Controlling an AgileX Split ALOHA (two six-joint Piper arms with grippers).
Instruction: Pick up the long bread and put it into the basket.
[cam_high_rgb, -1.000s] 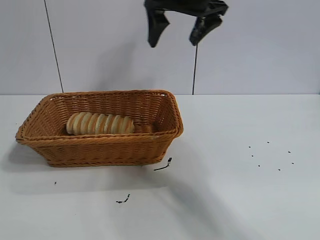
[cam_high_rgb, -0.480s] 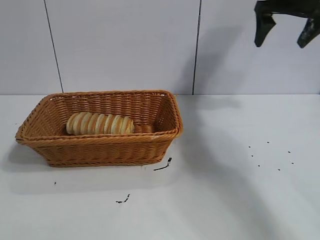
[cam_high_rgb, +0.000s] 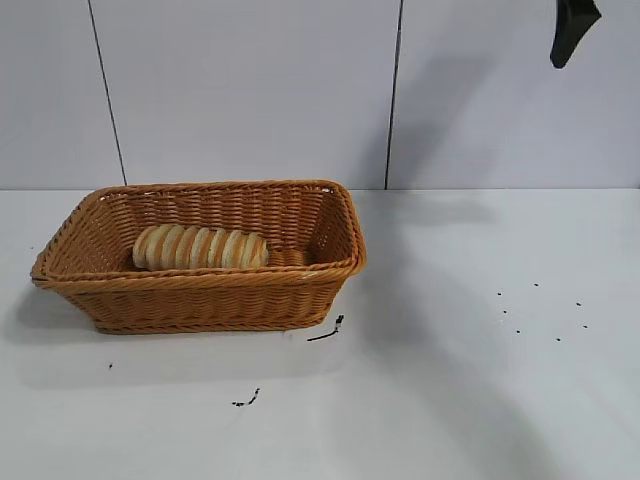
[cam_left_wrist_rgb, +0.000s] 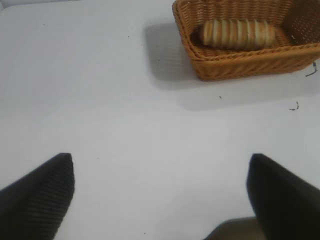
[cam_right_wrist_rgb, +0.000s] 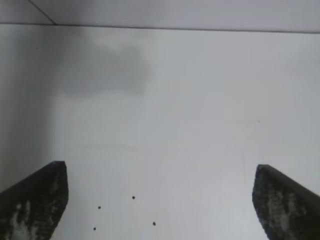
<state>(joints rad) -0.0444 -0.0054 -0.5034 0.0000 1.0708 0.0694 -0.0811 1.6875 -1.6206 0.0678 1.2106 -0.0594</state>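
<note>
The long bread (cam_high_rgb: 200, 247), tan with golden ridged stripes, lies inside the orange-brown wicker basket (cam_high_rgb: 200, 305) at the left of the table. Both also show in the left wrist view, the bread (cam_left_wrist_rgb: 238, 33) in the basket (cam_left_wrist_rgb: 250, 62), far from my left gripper (cam_left_wrist_rgb: 160, 195), which is open and empty over bare table. My right gripper (cam_right_wrist_rgb: 160, 200) is open and empty, high above the table's right side. In the exterior view only one of its fingers (cam_high_rgb: 572, 30) shows, at the top right edge. The left arm is out of the exterior view.
Small black scraps lie on the white table in front of the basket (cam_high_rgb: 328, 330) and nearer the front (cam_high_rgb: 247, 400). Several black specks (cam_high_rgb: 540, 310) dot the right side. A pale panelled wall stands behind.
My right gripper has moved from above the basket's right end to the right and upward, nearly out of the exterior view. The bread and basket have not moved.
</note>
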